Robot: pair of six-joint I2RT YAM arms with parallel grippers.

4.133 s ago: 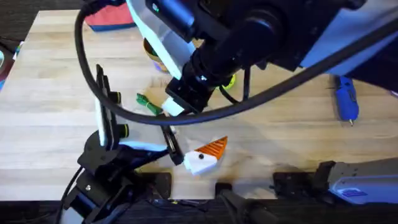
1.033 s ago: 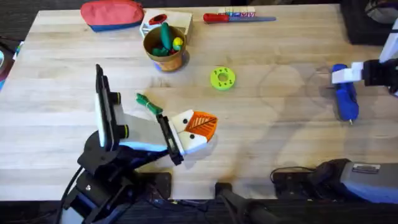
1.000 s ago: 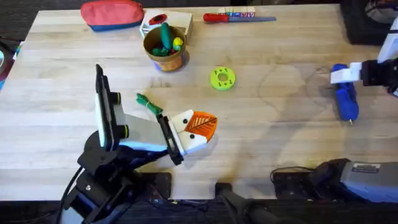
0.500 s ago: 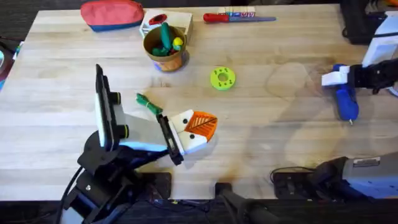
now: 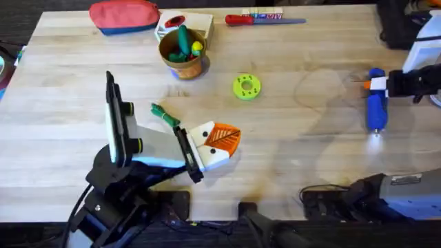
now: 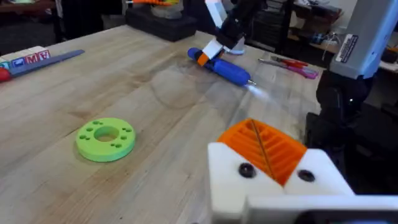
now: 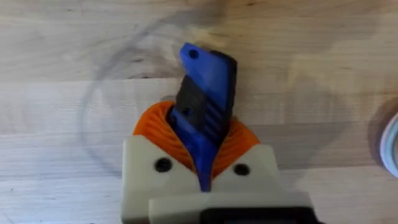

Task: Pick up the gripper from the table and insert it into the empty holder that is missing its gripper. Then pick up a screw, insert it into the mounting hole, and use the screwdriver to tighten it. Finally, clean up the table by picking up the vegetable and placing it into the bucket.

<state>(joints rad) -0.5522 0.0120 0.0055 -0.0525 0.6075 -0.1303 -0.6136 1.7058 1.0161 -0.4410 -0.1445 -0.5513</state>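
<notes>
I see my right hand [image 5: 381,84] clamped on the blue screwdriver [image 5: 375,109] at the desk's [image 5: 303,158] far right. My left hand [image 5: 215,143] rests near the green vegetable [image 5: 165,116]; its jaws are closed and empty.

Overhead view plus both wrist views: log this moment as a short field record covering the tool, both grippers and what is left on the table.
screwdriver: blue screwdriver at the table's right side, clamped between orange pads
right gripper: right gripper shut on the screwdriver's body
left gripper: left gripper near the table's middle, jaws together, holding nothing
vegetable: green vegetable lying on the table beside the left arm, not yet in the bucket
bucket: bucket at the back, toy pieces inside
other items: green ring, red-handled file, red pouch
</notes>
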